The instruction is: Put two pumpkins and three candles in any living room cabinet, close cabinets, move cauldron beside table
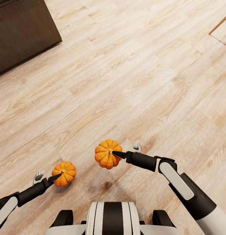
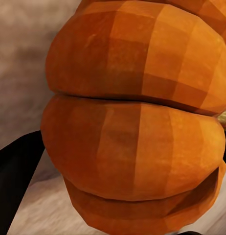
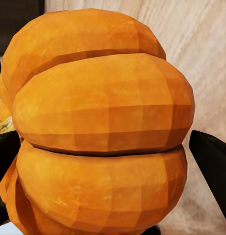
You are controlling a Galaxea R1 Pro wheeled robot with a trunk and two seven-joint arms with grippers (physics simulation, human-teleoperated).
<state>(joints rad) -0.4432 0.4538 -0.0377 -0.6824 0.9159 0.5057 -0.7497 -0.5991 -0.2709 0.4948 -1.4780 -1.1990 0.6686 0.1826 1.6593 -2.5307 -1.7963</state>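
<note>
Head view, left to right. At 10 o'clock, upper left corner: dark-brown cabinet (image 1: pixel 21 32), fronts shut flush, standing on pale wood-plank floor (image 1: pixel 126 81). At 7 o'clock: left gripper (image 1: pixel 54 178), black fingers pinching left pumpkin (image 1: pixel 64 173), one fingertip lying across the stem area; pumpkin held clear of the planks, faint shadow beneath. Left wrist view: ribbed orange flank of left pumpkin (image 2: pixel 137 122) close against the lens, dark finger (image 2: pixel 15 181) beside it. At 6 o'clock, slightly above centre bottom: right pumpkin (image 1: pixel 108 154), larger in frame, stem up, pinched by right gripper (image 1: pixel 119 154) reaching in from 4 o'clock; dark shadow patch on the floor just below. Right wrist view: right pumpkin (image 3: pixel 103 132) between two black fingers (image 3: pixel 213 166), pale planks behind. At 6 o'clock, bottom edge: white-and-black robot trunk (image 1: pixel 111 218). At 1 o'clock, upper right corner: wooden leg of a piece of furniture, identity not determinable.
</note>
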